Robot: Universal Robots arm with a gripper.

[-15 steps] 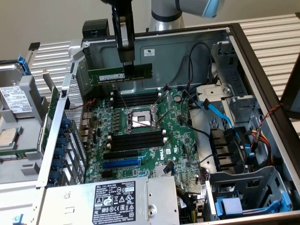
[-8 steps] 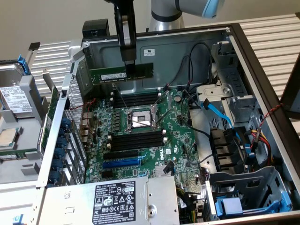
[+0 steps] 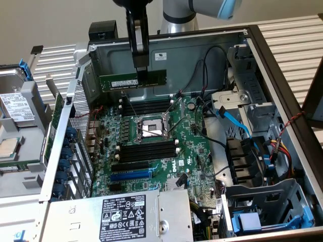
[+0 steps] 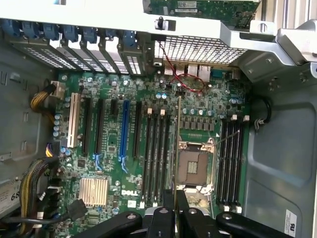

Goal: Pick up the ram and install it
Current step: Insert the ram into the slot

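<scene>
My gripper (image 3: 141,75) is shut on the ram (image 3: 155,77), a long dark-green stick with a white label. It holds the ram level in the air above the motherboard (image 3: 197,151), over the back part of the open computer case. From the wrist, the ram (image 4: 177,144) appears edge-on as a thin line running out from between the black fingers (image 4: 167,210). That line lies over the edge of the processor socket (image 4: 193,166), between two banks of black memory slots (image 4: 154,153) (image 4: 232,158). In the exterior view the slot banks (image 3: 146,107) (image 3: 149,150) lie below the ram.
A blue expansion slot (image 3: 130,175) lies near the power supply (image 3: 126,214). Blue and black cables (image 3: 234,121) run by the drive cage on the exterior view's right. The case walls (image 3: 166,50) ring the board. A hard drive (image 3: 15,108) sits outside on the exterior view's left.
</scene>
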